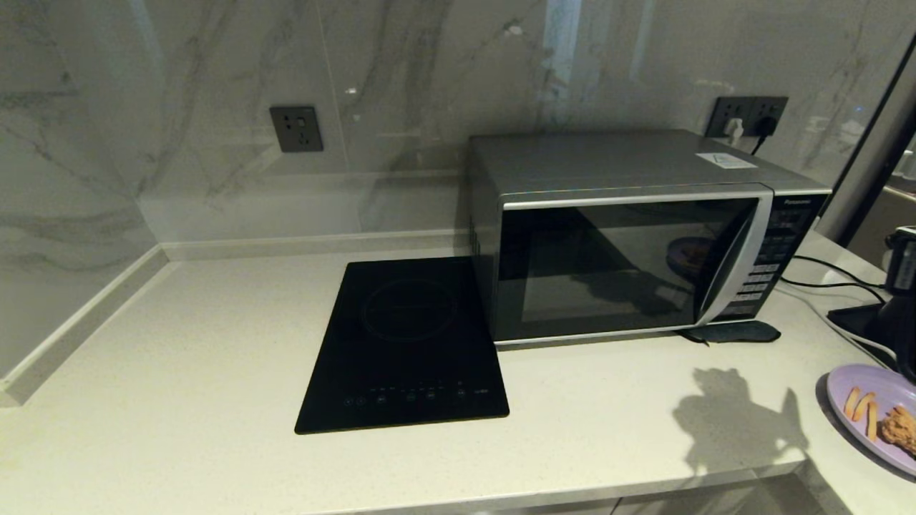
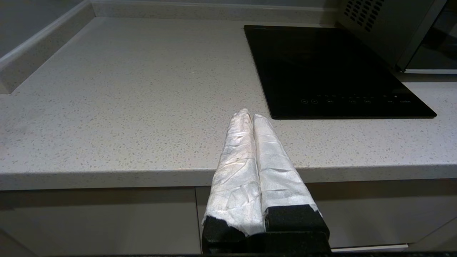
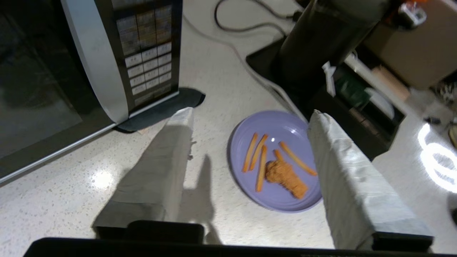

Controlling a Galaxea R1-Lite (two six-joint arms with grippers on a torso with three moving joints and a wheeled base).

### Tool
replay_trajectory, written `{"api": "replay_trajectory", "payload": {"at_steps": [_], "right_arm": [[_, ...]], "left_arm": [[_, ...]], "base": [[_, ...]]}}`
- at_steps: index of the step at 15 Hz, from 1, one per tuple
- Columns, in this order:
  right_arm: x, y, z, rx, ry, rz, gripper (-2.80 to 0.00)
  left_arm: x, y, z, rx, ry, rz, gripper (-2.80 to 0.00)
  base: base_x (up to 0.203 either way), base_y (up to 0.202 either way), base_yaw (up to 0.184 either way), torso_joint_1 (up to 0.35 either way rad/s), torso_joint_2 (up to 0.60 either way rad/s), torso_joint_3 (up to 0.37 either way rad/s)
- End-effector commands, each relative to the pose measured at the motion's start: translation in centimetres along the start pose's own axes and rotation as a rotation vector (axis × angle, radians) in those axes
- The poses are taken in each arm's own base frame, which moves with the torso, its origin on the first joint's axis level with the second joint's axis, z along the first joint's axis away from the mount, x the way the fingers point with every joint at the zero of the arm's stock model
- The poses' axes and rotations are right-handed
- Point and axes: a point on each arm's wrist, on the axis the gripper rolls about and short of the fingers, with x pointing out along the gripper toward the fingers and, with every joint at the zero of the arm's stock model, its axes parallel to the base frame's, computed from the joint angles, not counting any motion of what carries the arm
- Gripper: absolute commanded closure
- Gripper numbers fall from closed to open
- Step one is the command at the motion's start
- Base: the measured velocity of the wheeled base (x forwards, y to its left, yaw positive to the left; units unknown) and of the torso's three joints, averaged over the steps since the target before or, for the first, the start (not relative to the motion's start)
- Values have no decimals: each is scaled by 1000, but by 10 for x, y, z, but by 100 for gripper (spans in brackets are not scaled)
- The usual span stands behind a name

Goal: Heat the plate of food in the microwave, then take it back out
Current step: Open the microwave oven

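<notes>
The silver-grey microwave [image 1: 630, 243] stands at the back of the counter with its dark glass door closed; its curved handle [image 3: 94, 60] and button panel [image 3: 146, 53] show in the right wrist view. The lilac plate of food [image 1: 876, 413] lies on the counter at the far right edge of the head view, with orange fries and a breaded chicken piece [image 3: 285, 176] on it. My right gripper [image 3: 250, 116] hangs open above the counter, the plate [image 3: 276, 157] below and between its white-wrapped fingers, untouched. My left gripper [image 2: 250, 114] is shut on nothing, held off the counter's front edge.
A flat black induction hob [image 1: 408, 343] lies left of the microwave. Black cables [image 1: 830, 282] and a dark appliance [image 1: 898, 315] stand right of it, close behind the plate. A dark mat [image 1: 733, 332] pokes out under the microwave's right corner. Marble walls bound the counter at back and left.
</notes>
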Motion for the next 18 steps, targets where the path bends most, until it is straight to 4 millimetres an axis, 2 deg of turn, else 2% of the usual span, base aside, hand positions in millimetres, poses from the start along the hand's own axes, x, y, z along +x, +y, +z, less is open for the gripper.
{"api": "replay_trajectory", "payload": {"at_steps": [1, 5, 8, 12, 18], "right_arm": [[31, 37, -18, -36, 83, -31, -280], [50, 71, -19, 16, 70, -111, -280], [52, 81, -21, 1, 45, -191, -280], [47, 94, -23, 13, 15, -163, -280], [63, 118, -38, -13, -5, -181, -280]], "left_arm": [[0, 0, 0, -1, 1, 1, 0], [0, 0, 0, -1, 1, 1, 0], [0, 0, 0, -1, 1, 1, 0], [0, 0, 0, -1, 1, 1, 0], [0, 0, 0, -1, 1, 1, 0]], "base": [[0, 0, 0, 0, 0, 0], [0, 0, 0, 0, 0, 0], [0, 0, 0, 0, 0, 0], [0, 0, 0, 0, 0, 0], [0, 0, 0, 0, 0, 0]]}}
